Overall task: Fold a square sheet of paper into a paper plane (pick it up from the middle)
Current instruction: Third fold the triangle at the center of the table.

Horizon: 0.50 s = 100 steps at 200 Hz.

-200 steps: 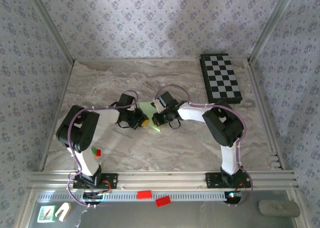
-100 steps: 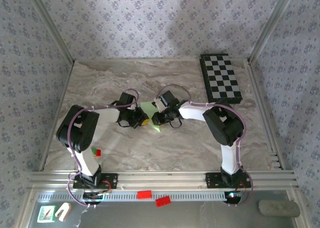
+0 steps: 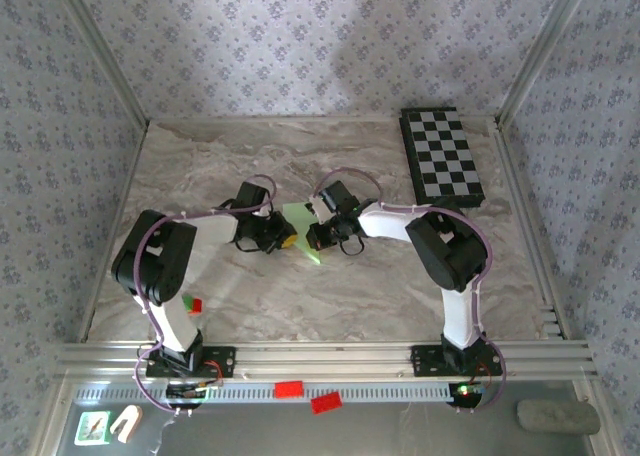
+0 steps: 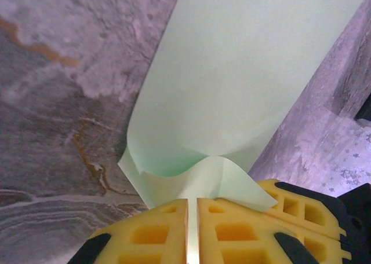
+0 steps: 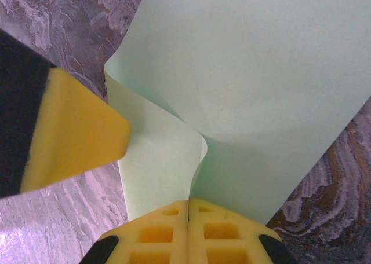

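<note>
Nearest, on the metal rail in front of the arm bases, lie two small red pieces (image 3: 288,388). Just past the rail, a small red and green block (image 3: 193,303) sits on the marble-patterned worktop (image 3: 350,306), close beside the left arm.

In the middle of the worktop the two arms reach inward and meet over the light-green sheet of paper (image 3: 300,220). The left fingers (image 3: 286,242) are at its left side and the right fingers (image 3: 312,238) at its right, with the two pairs close together.

In the left wrist view, the left fingers (image 4: 184,209) are slightly apart around the near edge of the sheet of paper (image 4: 243,73). That edge curls up into a small wave at the fingertips, and the rest runs away flat over the worktop.

In the right wrist view, the right fingers (image 5: 181,215) are clamped on the sheet of paper (image 5: 261,73), where a loose fold bulges up just ahead of them. One yellow pad (image 5: 75,136) of the left arm reaches in from the left, beside that fold.

Farther back on the right, a black-and-white checkered board (image 3: 442,154) lies against the far corner. Patterned walls (image 3: 300,46) close in the space behind.
</note>
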Each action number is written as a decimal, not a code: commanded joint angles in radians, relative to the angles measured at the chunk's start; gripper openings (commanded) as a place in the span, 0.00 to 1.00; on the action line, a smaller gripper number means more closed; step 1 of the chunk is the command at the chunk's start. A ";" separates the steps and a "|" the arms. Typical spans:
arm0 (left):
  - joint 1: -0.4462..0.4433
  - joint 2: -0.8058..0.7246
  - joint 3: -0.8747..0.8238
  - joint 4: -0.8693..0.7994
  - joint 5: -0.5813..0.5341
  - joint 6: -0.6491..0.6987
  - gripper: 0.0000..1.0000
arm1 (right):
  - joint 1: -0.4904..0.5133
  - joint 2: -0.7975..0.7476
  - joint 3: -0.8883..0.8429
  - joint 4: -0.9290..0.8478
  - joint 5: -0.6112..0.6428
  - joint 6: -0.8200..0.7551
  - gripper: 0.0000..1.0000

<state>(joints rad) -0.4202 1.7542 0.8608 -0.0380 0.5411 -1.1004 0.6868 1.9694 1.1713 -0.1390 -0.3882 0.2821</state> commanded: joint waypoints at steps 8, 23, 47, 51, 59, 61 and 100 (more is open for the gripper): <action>0.005 -0.024 0.012 -0.012 0.013 0.014 0.13 | -0.007 0.032 0.012 -0.044 0.054 0.026 0.03; 0.002 -0.022 0.011 0.002 0.025 0.014 0.13 | -0.007 0.032 0.013 -0.045 0.061 0.032 0.02; -0.009 -0.022 0.015 0.018 0.047 0.026 0.14 | -0.008 0.032 0.012 -0.045 0.064 0.035 0.02; -0.011 -0.022 0.014 0.020 0.048 0.028 0.14 | -0.007 0.032 0.013 -0.046 0.066 0.035 0.02; -0.018 -0.022 0.014 0.021 0.049 0.031 0.14 | -0.007 0.033 0.012 -0.047 0.065 0.035 0.02; -0.018 -0.020 0.012 0.021 0.051 0.032 0.14 | -0.006 0.033 0.013 -0.048 0.066 0.035 0.02; -0.038 -0.013 0.002 0.032 0.053 0.031 0.13 | -0.007 0.037 0.012 -0.051 0.068 0.035 0.02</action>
<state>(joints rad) -0.4477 1.7542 0.8608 -0.0219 0.5686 -1.0882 0.6868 1.9694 1.1751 -0.1390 -0.3664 0.3038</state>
